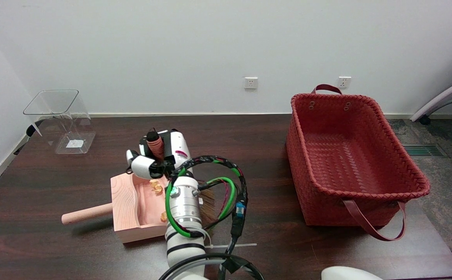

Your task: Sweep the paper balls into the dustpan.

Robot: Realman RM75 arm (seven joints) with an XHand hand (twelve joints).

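robot hand (154,157) grips brush handle (156,146) | bristles (207,202) at dustpan (127,206) mouth, right side | paper balls (156,187) inside, left of bristles

Dustpan (132,202) at table (55,249) centre-left, handle pointing left; paper balls (156,187) inside it. Brush (207,204) just right of it. Clear container (60,120) behind left; basket (350,159) at right.
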